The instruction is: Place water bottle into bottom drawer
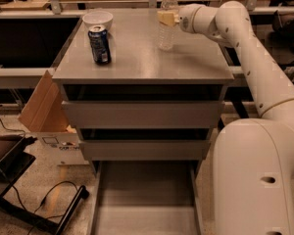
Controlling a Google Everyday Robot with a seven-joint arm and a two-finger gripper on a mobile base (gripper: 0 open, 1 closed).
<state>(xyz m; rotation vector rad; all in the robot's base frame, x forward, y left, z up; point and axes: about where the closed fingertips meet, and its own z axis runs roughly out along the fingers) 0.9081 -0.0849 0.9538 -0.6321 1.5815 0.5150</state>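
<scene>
Camera view: gripper (167, 18) at shoulder of water bottle (166, 36), upright on cabinet top (137, 58); grasped. Risk: tipping if loosely pinched, missing open bottom drawer (144, 199).

The robot's white arm (257, 67) rises from its bulky white body (250, 175) at lower right and slants up and left to a bend near the top of the view. From there it runs level to the left. Its wrist (193, 17) ends in the tan gripper (167, 17), held against the upper part of the bottle (166, 35).
</scene>
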